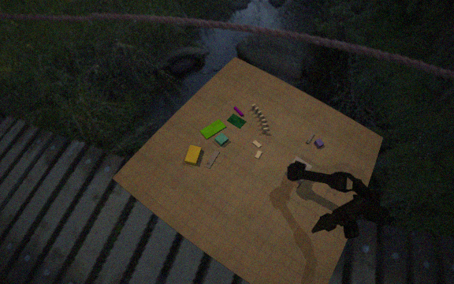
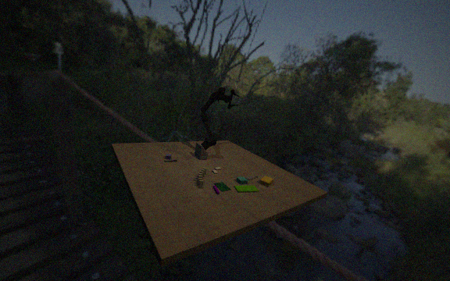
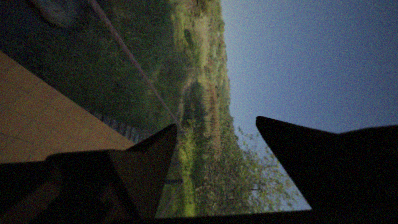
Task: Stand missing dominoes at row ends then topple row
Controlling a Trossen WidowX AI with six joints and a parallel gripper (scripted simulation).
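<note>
While the row [image 1: 260, 119] [image 2: 201, 178] stands on the bench [image 1: 164, 177] [image 2: 186, 226] [image 3: 45, 110], the tool [image 2: 236, 100] [image 3: 215, 124] is just hanging up high, wide open

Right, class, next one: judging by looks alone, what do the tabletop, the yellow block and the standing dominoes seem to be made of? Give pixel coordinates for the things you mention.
Tabletop [image 1: 164, 173] [image 2: 209, 218]: probably cork or fibreboard, matt; it is evenly tan with fine mottling.
Yellow block [image 1: 193, 154] [image 2: 266, 180]: perhaps painted wood or plastic; one flat colour, no grain visible.
Standing dominoes [image 1: 262, 119] [image 2: 200, 180]: pale cream, possibly wood or plastic; too small to tell finish.
</note>
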